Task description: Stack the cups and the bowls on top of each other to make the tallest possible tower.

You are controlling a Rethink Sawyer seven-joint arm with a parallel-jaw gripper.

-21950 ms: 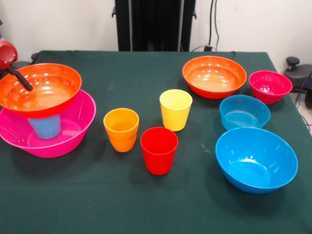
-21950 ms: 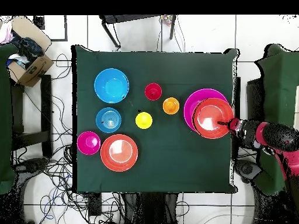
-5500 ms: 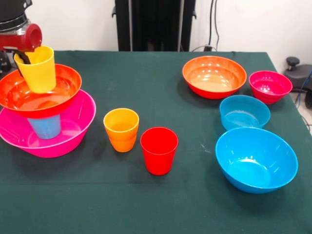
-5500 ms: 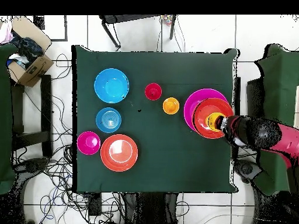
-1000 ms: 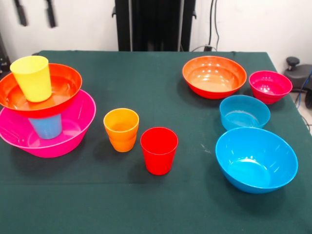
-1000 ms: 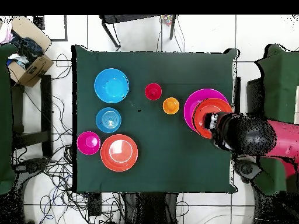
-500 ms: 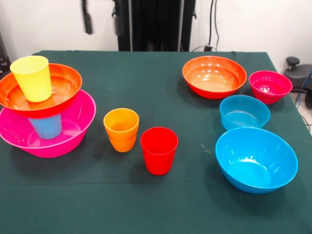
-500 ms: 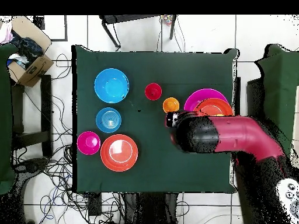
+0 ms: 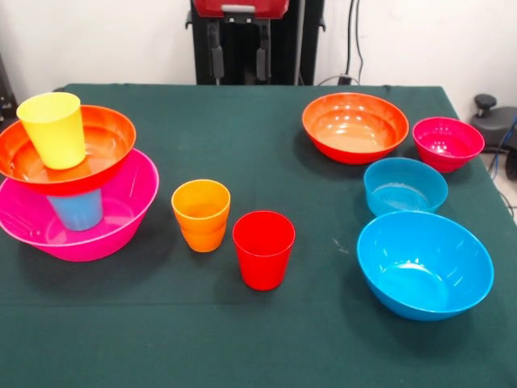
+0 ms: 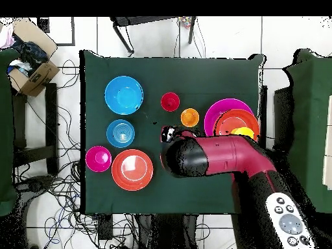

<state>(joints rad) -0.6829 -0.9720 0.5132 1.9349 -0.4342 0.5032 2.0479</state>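
The tower stands at the table's left: a large pink bowl point(image 9: 121, 218) holds a light blue cup point(image 9: 74, 212), a wide orange-red bowl point(image 9: 101, 141) rests on that cup, and a yellow cup point(image 9: 53, 129) stands upright in it. An orange cup point(image 9: 201, 214) and a red cup point(image 9: 263, 249) stand loose mid-table. At the right lie a second orange-red bowl point(image 9: 355, 126), a magenta bowl point(image 9: 447, 143), a small blue bowl point(image 9: 405, 186) and a large blue bowl point(image 9: 425, 263). My gripper point(image 9: 238, 58) hangs open and empty high over the middle of the table, apart from everything.
In the overhead view my red arm point(image 10: 220, 155) crosses the table and hides part of the pink bowl point(image 10: 217, 111). A cardboard box point(image 10: 31, 72) and cables lie on the floor beside the table. A black stand point(image 9: 242, 73) rises behind the far edge.
The open gripper has swung away from the tower toward the middle of the table. The yellow cup now stands upright in the top orange-red bowl.
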